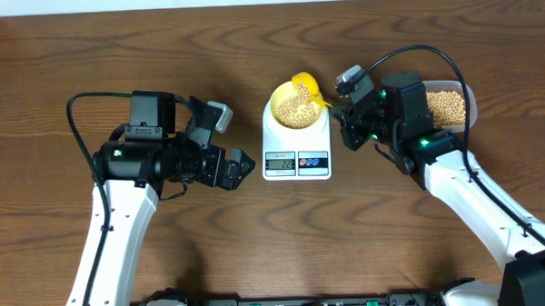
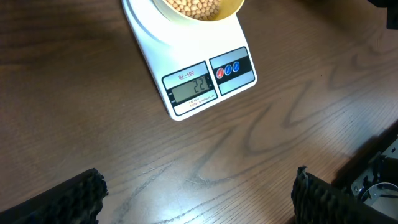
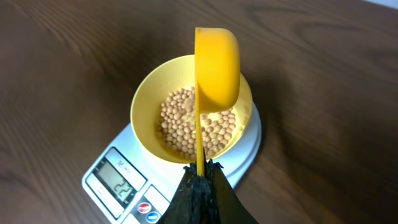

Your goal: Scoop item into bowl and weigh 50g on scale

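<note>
The main risk is overshooting: the display (image 2: 194, 87) reads 22, under half of the target, so a full, fast tip of another load could carry the weight past 50 with no easy way back. A second hazard is the scoop (image 3: 216, 65) brushing the bowl (image 3: 140, 102), which would press on the scale (image 1: 296, 152) and falsify the reading or nudge the bowl off centre. Round beans (image 3: 196, 121) poured from a height may also bounce over the rim and roll across the bench (image 1: 69, 51). The right arm reaches in from the right edge. Its end effector (image 3: 200, 186) is clamped on the scoop's thin handle and holds the cup rolled onto its side above the bowl's far half. Whether anything remains inside the cup cannot be seen. The bowl sits on the scale platform near the middle of the far edge, its floor covered with beans. The supply tub (image 1: 448, 106) lies behind the right arm toward the far right corner. The left arm rests bent to the scale's left, its end effector (image 1: 244, 166) spread wide and empty, pointing at the display.
</note>
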`<control>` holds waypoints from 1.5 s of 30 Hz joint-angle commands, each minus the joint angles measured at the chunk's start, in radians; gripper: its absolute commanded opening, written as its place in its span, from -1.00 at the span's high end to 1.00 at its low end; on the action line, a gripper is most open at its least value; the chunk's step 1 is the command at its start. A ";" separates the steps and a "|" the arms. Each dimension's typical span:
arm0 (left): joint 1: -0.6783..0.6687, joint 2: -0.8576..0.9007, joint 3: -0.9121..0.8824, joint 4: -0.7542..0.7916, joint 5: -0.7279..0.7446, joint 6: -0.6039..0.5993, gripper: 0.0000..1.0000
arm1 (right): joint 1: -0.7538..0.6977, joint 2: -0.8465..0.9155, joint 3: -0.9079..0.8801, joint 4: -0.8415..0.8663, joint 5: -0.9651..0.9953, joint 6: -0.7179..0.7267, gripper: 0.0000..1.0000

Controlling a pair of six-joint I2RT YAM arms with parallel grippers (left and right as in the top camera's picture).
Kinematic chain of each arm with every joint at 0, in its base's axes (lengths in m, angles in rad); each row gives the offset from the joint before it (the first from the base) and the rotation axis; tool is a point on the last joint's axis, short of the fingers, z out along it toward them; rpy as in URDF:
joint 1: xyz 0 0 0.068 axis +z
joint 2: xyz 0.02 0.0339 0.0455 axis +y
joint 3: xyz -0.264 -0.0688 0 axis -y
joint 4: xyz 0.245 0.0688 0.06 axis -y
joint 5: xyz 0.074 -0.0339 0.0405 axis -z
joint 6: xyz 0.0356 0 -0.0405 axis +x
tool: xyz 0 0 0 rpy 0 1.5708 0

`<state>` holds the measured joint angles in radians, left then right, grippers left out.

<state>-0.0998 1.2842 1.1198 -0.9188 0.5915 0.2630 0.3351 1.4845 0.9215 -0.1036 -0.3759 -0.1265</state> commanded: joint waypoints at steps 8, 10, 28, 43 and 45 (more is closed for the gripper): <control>0.005 0.004 -0.006 -0.003 -0.009 0.006 -0.96 | 0.007 0.008 0.013 0.042 0.034 -0.215 0.98; 0.005 0.004 -0.006 -0.003 -0.009 0.006 -0.96 | 0.007 0.008 0.013 0.058 0.034 -0.243 0.98; 0.005 0.004 -0.006 -0.003 -0.009 0.006 -0.96 | 0.020 -0.007 0.013 0.089 0.034 -0.261 0.98; 0.005 0.004 -0.006 -0.003 -0.009 0.006 -0.96 | -0.188 -0.225 0.013 0.113 0.039 0.233 0.98; 0.005 0.004 -0.006 -0.003 -0.009 0.006 -0.96 | -0.275 -0.248 0.013 0.053 0.062 0.301 0.98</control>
<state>-0.0998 1.2842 1.1198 -0.9188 0.5915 0.2630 0.1707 1.2690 0.9215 0.0040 -0.3447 0.0208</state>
